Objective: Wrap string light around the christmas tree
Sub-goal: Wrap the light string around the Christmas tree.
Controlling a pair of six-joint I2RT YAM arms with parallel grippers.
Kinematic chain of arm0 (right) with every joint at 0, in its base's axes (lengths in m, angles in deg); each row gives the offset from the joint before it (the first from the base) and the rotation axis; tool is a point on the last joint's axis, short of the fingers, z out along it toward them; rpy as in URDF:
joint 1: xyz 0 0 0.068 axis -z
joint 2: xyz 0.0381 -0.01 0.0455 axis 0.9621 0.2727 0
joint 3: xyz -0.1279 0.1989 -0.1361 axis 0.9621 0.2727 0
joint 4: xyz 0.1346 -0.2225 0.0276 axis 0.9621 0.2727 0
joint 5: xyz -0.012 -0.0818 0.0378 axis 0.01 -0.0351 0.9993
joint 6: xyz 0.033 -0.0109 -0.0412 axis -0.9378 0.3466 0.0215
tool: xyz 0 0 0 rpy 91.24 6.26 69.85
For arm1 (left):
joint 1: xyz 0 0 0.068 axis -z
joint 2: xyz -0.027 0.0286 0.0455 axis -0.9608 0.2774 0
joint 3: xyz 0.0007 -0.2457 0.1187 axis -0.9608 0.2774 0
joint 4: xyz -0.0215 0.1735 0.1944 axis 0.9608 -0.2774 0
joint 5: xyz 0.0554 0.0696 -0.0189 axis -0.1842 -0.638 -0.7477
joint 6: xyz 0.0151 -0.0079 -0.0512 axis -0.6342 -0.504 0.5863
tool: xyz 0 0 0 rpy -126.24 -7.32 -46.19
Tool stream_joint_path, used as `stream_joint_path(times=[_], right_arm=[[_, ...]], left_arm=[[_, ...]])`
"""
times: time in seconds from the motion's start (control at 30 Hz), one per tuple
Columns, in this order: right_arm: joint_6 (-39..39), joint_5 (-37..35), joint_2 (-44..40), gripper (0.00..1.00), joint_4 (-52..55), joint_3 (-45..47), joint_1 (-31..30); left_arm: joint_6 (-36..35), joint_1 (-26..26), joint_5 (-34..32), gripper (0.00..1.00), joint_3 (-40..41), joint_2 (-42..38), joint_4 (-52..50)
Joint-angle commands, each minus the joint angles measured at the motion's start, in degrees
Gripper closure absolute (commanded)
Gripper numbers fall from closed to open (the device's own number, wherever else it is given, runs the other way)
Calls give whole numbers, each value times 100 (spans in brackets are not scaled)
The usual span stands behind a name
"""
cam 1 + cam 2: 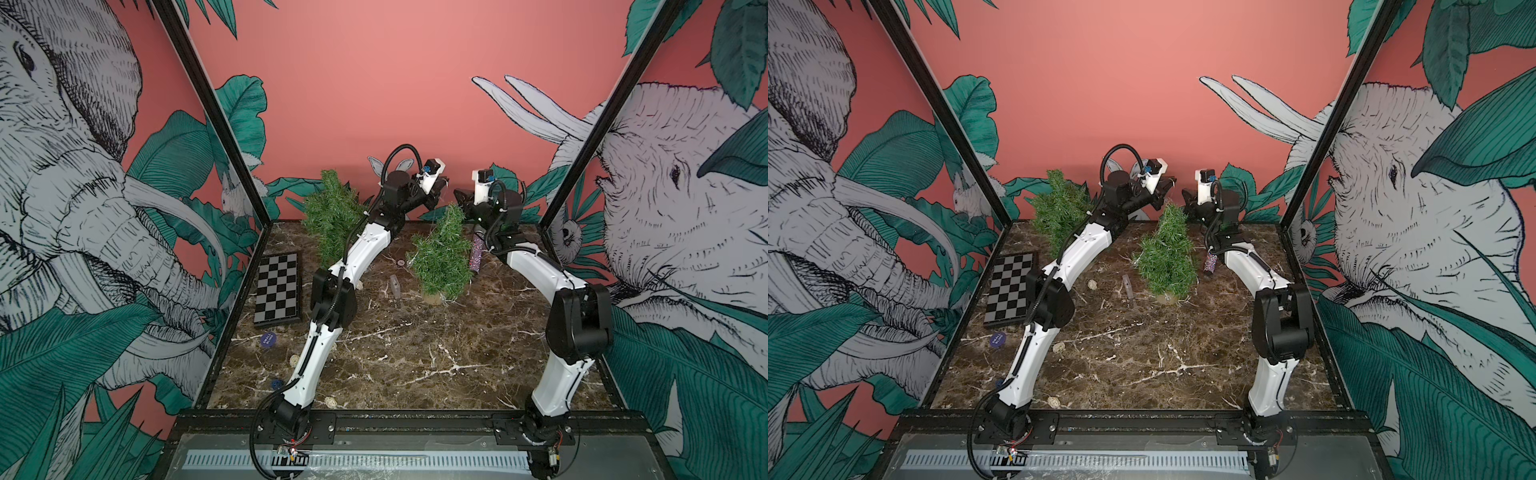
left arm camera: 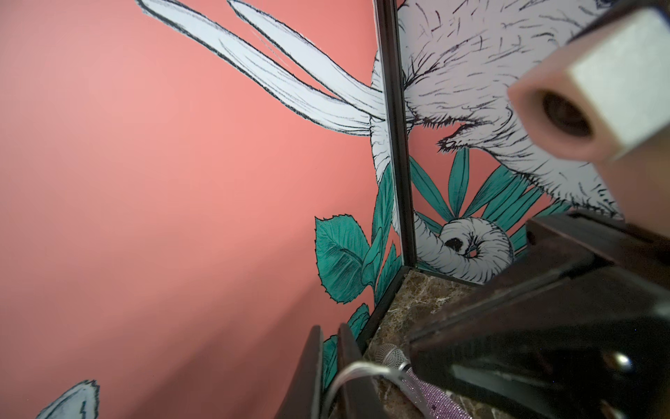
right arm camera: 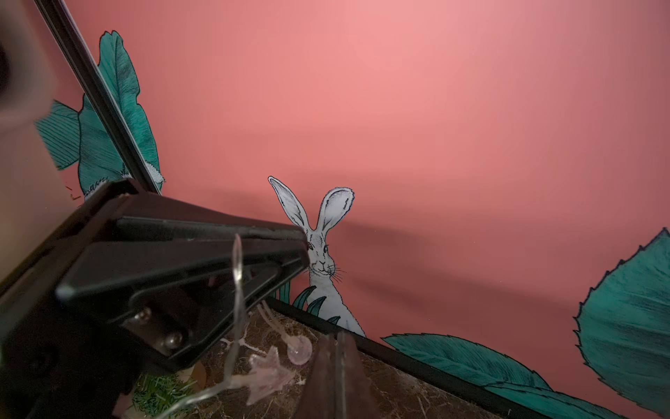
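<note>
Toward the back of the marble table [image 1: 415, 353], the small christmas tree [image 1: 440, 257] stands upright on its base, with both arms raised over its tip. The left gripper [image 1: 435, 200] and the right gripper [image 1: 462, 199] nearly meet nose to nose just above the treetop. From the left wrist view, the left gripper's fingers [image 2: 314, 366] stand a narrow gap apart. The string light [image 2: 366, 368], a thin silvery wire, loops out beside them and runs to the tip of the right gripper. I cannot tell whether either tool actually pinches it. From the right wrist view, the right gripper [image 3: 335, 362] has its jaws pressed together, and the same wire [image 3: 237, 275] hangs down across the side of the left gripper toward the green needles below. In both top views the wire is too fine to follow on the branches. A glittery purple microphone [image 1: 478, 253] lies just beside the tree, a second, taller tree [image 1: 332, 212] stands well apart at the back, and a chessboard [image 1: 277, 286] lies by the wall.
</note>
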Motion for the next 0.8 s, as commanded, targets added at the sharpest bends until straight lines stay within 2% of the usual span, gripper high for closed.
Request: stream_joint_path(times=[0.0, 0.17, 0.27, 0.5, 0.77], right_arm=[[-328, -326, -390, 100, -708, 195, 13], [-801, -408, -516, 100, -1141, 475, 31], [-1016, -386, -565, 100, -1423, 574, 30], [-1162, -315, -932, 100, -1832, 881, 24], [-1053, 20, -1594, 100, -2045, 1522, 13]], left_arm=[[-155, -43, 47, 76, 147, -646, -61], [-158, -133, -147, 54, 572, -970, -84], [-18, -198, -258, 47, 825, -1185, -203], [297, -252, -509, 44, 1476, -1881, -975], [570, -252, -776, 43, 3350, -3131, -943]])
